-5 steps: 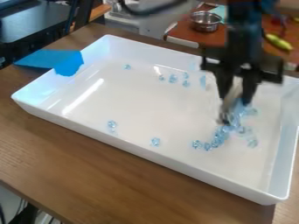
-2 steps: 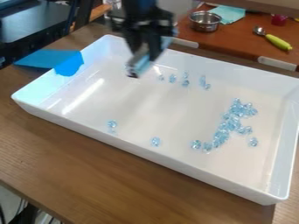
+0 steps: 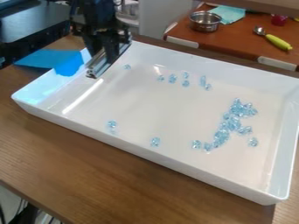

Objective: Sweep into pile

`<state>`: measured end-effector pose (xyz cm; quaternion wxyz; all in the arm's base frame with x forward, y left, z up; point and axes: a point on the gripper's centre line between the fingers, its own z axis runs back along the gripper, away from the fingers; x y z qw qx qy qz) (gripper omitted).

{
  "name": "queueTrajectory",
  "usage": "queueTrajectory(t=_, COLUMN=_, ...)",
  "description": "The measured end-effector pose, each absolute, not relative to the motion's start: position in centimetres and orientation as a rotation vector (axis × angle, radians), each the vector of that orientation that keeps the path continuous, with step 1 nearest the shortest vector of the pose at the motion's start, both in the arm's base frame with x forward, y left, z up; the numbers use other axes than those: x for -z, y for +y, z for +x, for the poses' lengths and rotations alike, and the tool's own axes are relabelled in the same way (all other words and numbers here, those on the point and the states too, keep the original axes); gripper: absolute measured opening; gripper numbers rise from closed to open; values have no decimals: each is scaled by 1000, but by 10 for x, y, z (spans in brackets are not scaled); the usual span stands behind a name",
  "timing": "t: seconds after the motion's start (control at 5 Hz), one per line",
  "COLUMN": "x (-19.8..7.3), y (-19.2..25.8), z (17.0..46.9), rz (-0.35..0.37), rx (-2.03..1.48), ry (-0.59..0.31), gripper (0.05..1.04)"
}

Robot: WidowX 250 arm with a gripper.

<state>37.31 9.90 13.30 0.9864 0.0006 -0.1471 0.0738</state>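
My gripper (image 3: 104, 54) hangs over the back left corner of the white tray (image 3: 146, 153), shut on a silver metal bar (image 3: 102, 66) that slants down toward the tray's left part. Clear light-blue beads lie in a dense pile (image 3: 229, 124) on the right side of the tray floor. Several loose beads (image 3: 173, 78) are spread along the back middle, with a single bead (image 3: 126, 67) farther left, just right of the bar. Near the front wall are two more spots of beads, one at the left (image 3: 112, 124) and one nearer the middle (image 3: 155, 141).
Blue tape (image 3: 69, 63) covers part of the tray's left rim. The tray's raised walls surround the beads on a wooden table (image 3: 88, 175). Behind it, a red-brown surface holds a metal bowl (image 3: 205, 21), a teal cloth (image 3: 227, 14) and a green-handled spoon (image 3: 278, 42).
From over the bead pile at the right, my gripper has moved left across the tray's back with the bar, ending at the back left corner. The loose beads look unmoved since half a second ago.
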Motion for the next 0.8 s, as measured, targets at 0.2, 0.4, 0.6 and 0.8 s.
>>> queueTrajectory(t=0.2, x=-127, y=113, z=375, rz=46, rx=-156, ry=-278, gripper=365)
queueTrajectory(t=0.4, x=-114, y=125, z=377, rz=78, rx=-170, ry=-270, gripper=365)
queueTrajectory(t=0.6, x=-102, y=133, z=382, rz=119, rx=-178, ry=-276, gripper=365)
queueTrajectory(t=0.8, x=-92, y=136, z=386, rz=138, rx=-186, ry=-270, gripper=365)
